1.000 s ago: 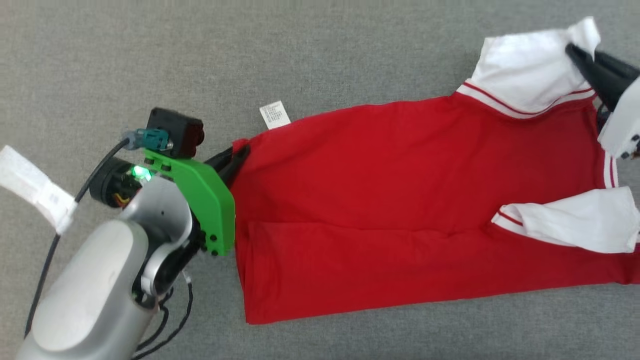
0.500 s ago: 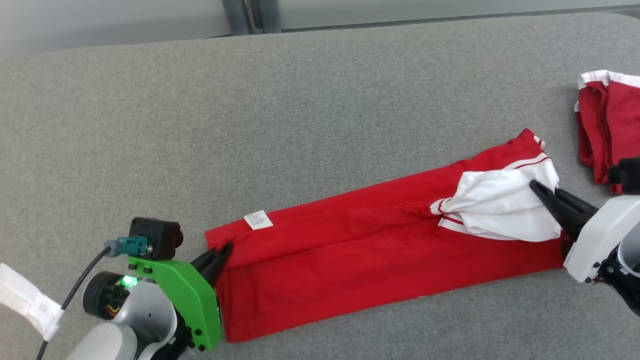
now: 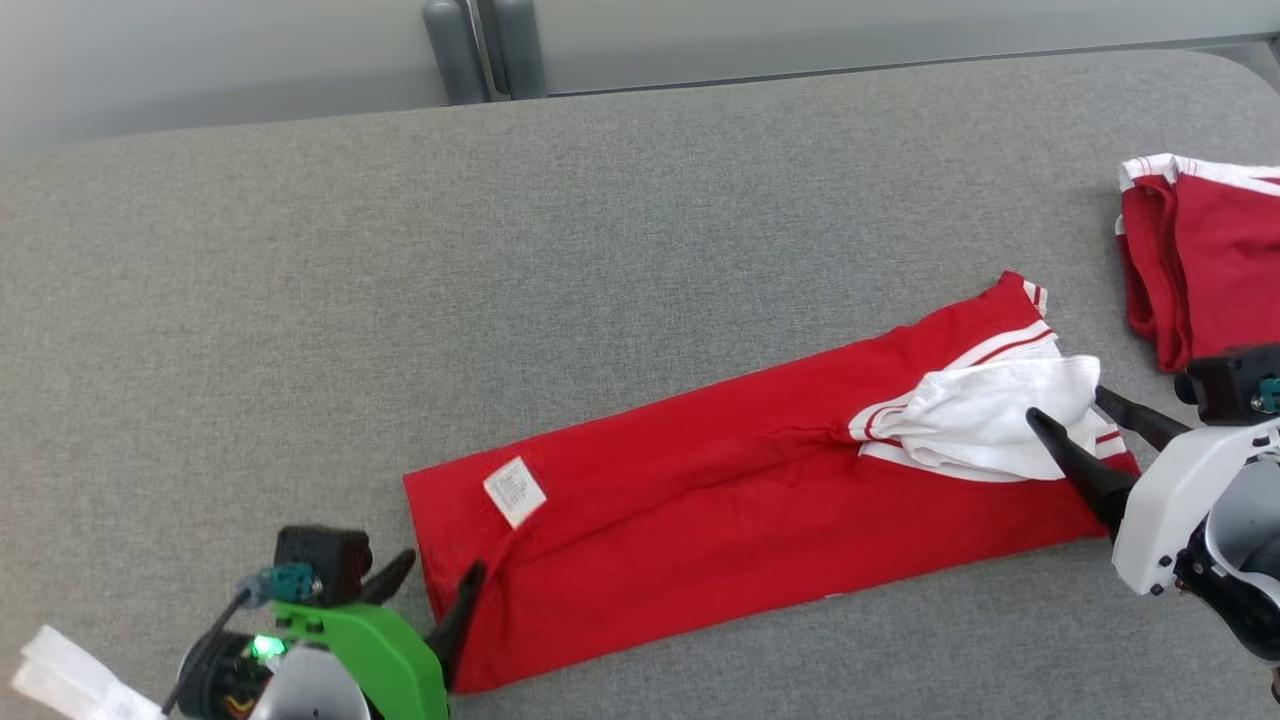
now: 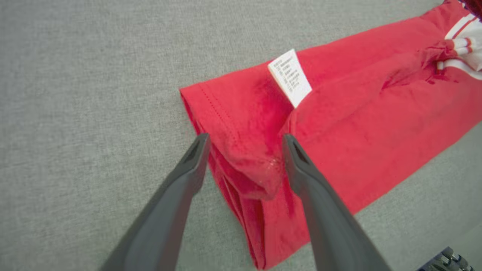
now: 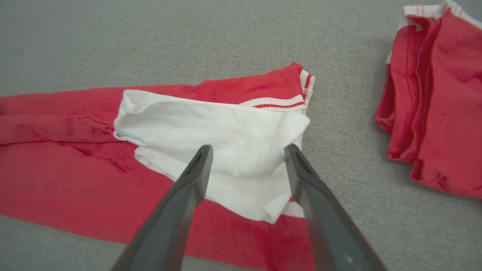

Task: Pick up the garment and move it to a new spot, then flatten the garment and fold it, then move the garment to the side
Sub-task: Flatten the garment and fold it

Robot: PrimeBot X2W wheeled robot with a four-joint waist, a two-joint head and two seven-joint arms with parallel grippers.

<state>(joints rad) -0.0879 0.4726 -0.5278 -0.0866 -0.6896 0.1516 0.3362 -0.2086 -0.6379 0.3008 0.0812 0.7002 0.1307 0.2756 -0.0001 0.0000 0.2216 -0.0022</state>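
The red garment [image 3: 720, 500] lies on the grey surface as a long strip folded lengthwise, running from lower left to upper right. Its white care label [image 3: 515, 492] faces up near the left end, and a white sleeve [image 3: 985, 425] lies on top at the right end. My left gripper [image 3: 435, 580] is open at the left hem, with its fingers either side of the bunched hem corner [image 4: 248, 165]. My right gripper [image 3: 1068, 405] is open over the white sleeve [image 5: 226, 139], and its fingertips [image 5: 206, 150] frame the sleeve's edge.
A second red garment [image 3: 1210, 270], folded and with white trim, lies at the right edge, close to my right arm; it is also in the right wrist view [image 5: 433, 101]. The grey surface [image 3: 500, 250] ends at the far side, with dark posts [image 3: 485, 45] behind it.
The head camera has shifted. The garment's far edge was carried over toward me, narrowing it into a strip. Both grippers, which were shut on it, have opened and let go.
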